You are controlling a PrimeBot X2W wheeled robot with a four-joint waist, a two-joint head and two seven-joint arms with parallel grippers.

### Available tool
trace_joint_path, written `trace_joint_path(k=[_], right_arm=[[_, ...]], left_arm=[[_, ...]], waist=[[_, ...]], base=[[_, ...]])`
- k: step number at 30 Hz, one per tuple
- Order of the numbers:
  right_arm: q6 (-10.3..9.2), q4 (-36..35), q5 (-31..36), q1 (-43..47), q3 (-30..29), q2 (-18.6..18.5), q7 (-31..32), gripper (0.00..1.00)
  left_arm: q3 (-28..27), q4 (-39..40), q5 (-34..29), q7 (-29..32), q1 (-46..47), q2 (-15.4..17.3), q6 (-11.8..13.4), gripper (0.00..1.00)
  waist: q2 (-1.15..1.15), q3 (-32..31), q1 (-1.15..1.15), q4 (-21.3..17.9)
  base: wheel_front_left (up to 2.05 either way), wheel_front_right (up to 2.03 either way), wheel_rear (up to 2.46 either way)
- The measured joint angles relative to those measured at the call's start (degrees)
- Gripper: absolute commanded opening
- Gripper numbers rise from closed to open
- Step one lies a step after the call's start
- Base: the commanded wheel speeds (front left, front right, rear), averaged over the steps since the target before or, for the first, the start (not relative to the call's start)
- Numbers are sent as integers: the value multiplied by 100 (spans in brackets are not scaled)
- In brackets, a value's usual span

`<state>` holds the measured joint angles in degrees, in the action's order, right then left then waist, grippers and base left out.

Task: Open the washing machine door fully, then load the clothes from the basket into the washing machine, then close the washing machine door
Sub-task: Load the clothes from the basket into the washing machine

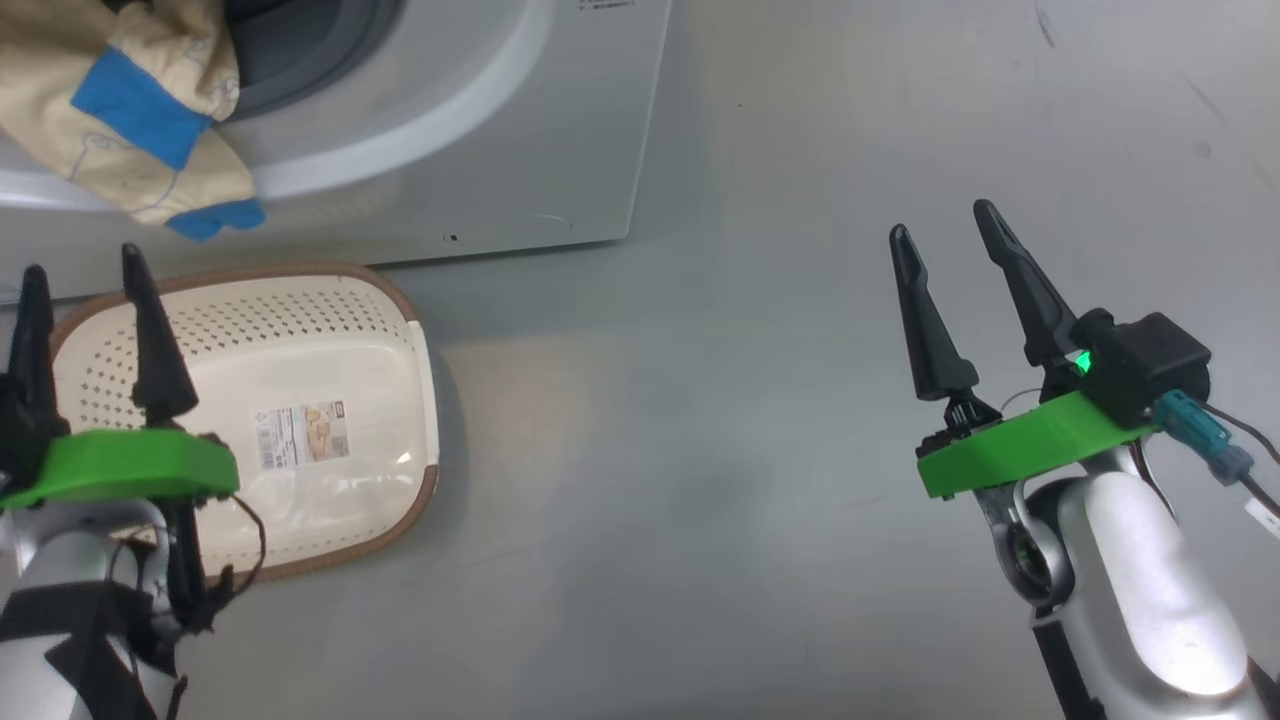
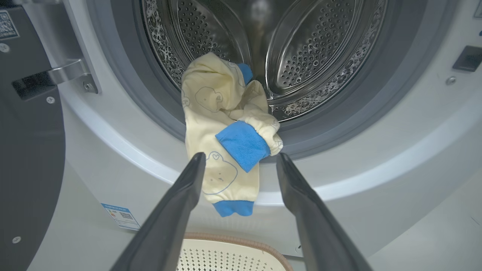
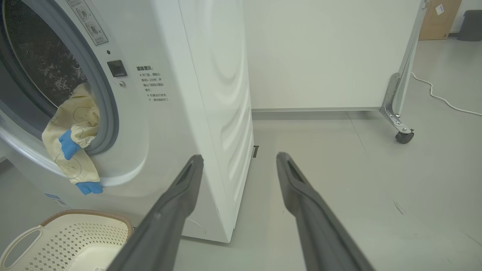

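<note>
While the clothes (image 2: 222, 124) hang half in and half out of the washing machine (image 2: 395, 158), both hands of the robot stand open and hold nothing; the pale cream-yellow garment with blue cuffs lies over the grey gasket (image 2: 150, 109) at the lower lip of the opening, its upper part inside the steel drum (image 2: 320, 56), its lower end dangling down the white front. The left hand (image 2: 241, 155), fingers spread, points at the dangling fabric from close by; in the head view it hovers over the basket (image 1: 400, 310), which sits on the floor (image 1: 700, 450) just in front of the machine, a label sticker (image 1: 300, 433) showing on its base; the washing machine door (image 2: 26, 158) stands swung open at the left of the left wrist view. The right hand (image 1: 942, 220), fingers likewise apart, hovers over the floor well to the right of the basket, off the machine's corner.
</note>
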<state>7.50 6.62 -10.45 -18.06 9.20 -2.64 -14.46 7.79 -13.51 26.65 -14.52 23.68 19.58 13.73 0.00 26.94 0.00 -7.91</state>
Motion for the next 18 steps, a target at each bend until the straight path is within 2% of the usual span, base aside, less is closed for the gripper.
trace_joint_path(k=[8,18], right_arm=[[0,71,177,213,-64,0,1,100],[0,96,197,608,-115,0,45,100]], left_arm=[[116,651,-153,-10,-995,-208,31,100],[268,923,-236,0,-1582,-282,44,100]], waist=[[0,-463,0,154],[0,-957,0,229]], base=[[0,0,0],[0,0,0]])
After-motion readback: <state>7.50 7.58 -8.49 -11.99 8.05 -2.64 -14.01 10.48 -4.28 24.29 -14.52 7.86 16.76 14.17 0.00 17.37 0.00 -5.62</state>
